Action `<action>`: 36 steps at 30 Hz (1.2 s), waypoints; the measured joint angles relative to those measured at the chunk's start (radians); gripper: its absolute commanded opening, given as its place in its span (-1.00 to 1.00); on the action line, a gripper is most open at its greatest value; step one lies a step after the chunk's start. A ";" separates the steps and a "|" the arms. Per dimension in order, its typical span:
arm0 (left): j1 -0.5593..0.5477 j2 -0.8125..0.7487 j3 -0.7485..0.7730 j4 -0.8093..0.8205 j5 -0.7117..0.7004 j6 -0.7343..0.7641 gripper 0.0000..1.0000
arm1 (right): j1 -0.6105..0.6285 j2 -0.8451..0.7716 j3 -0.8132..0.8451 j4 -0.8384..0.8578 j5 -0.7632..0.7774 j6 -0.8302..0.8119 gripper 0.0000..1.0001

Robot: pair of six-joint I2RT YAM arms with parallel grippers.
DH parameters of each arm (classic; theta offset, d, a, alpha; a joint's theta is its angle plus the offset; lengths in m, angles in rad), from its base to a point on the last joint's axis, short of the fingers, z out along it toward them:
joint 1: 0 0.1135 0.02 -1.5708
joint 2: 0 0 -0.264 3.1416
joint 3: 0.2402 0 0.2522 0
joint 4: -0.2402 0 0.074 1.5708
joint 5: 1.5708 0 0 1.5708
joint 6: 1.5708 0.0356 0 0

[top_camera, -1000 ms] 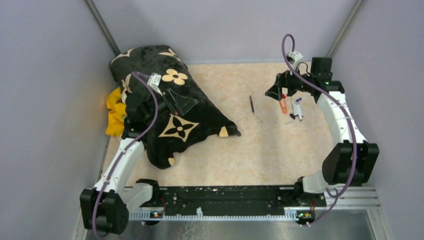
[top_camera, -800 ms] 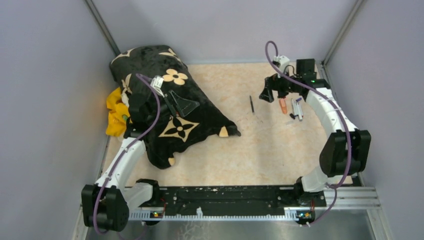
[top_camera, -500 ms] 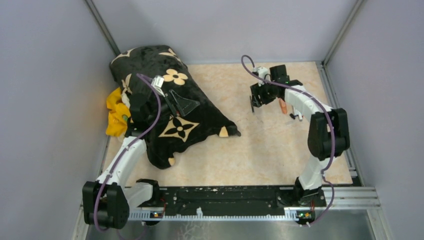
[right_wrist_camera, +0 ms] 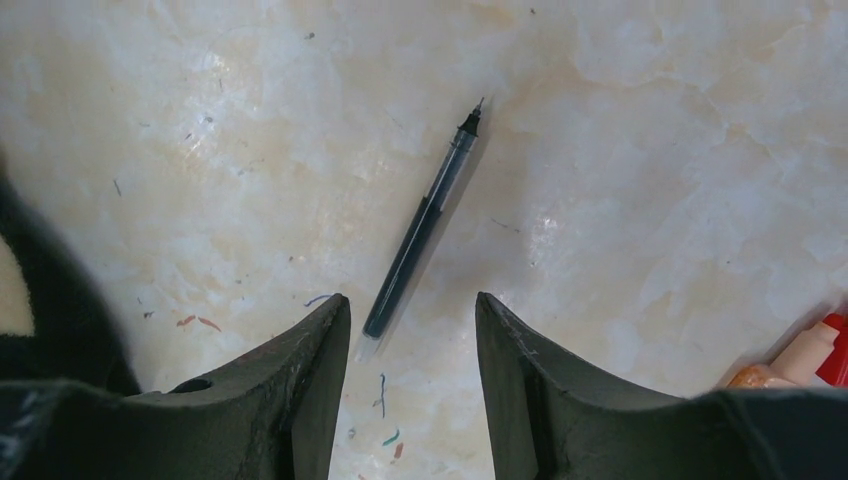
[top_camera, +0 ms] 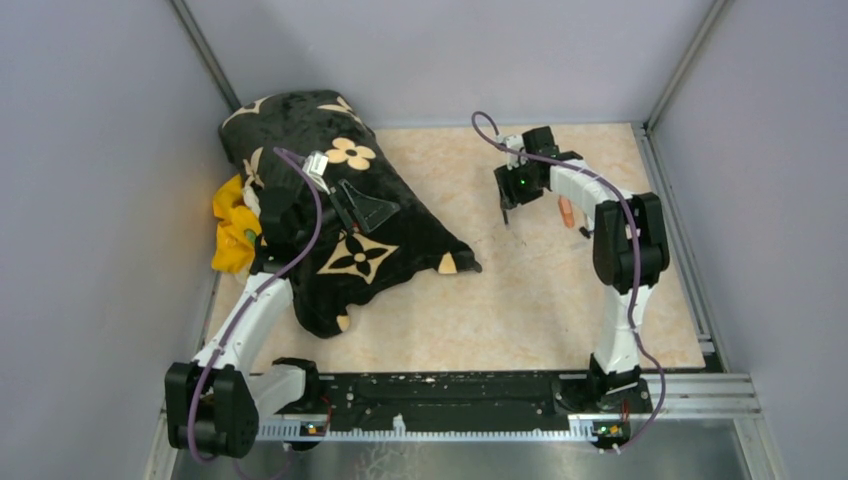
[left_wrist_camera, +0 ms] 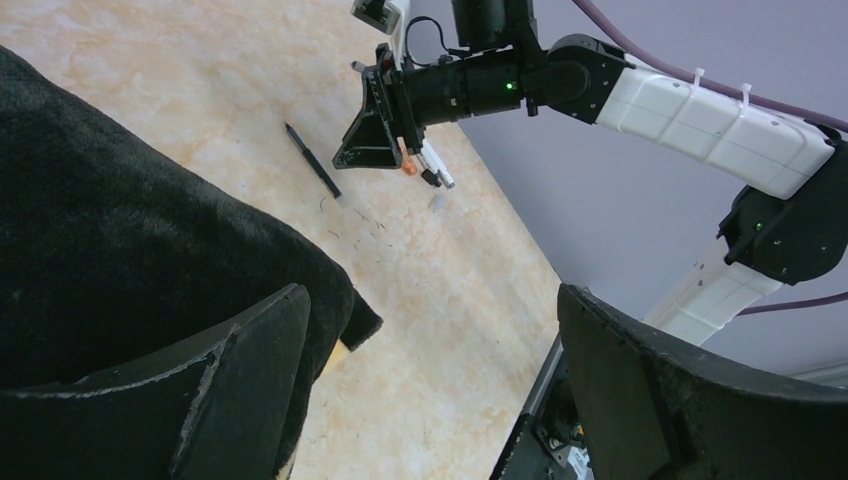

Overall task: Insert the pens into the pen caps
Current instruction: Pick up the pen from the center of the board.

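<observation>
Right tool (right_wrist_camera: 410, 300): we see its dark fingers partly spread, gripping nothing.
Pen (right_wrist_camera: 420, 225): thin, dark and glossy; blunt end between our fingertips, point aimed away from them.
Tabletop (right_wrist_camera: 620, 150): beige, marbled, ink-scuffed beneath the tool.
Orange marker (right_wrist_camera: 790, 365): just outside the right finger.
Left tool (left_wrist_camera: 432, 290): spread wide above black plush blanket (left_wrist_camera: 120, 230).

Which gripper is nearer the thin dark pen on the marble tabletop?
Right. The right gripper is directly over the thin dark pen, jaws open either side of its back end. The left gripper is far off, above the black patterned blanket.
</observation>
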 measured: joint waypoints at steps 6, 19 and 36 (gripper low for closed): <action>0.000 0.003 0.000 0.006 0.000 0.002 0.97 | 0.004 0.039 0.020 -0.010 0.002 0.000 -0.06; 0.000 0.022 0.000 0.023 0.006 0.001 0.97 | 0.040 0.095 0.040 -0.025 0.053 -0.006 -0.43; -0.021 -0.010 -0.018 0.069 0.054 0.003 0.97 | 0.058 0.081 0.009 -0.002 0.122 -0.058 -0.99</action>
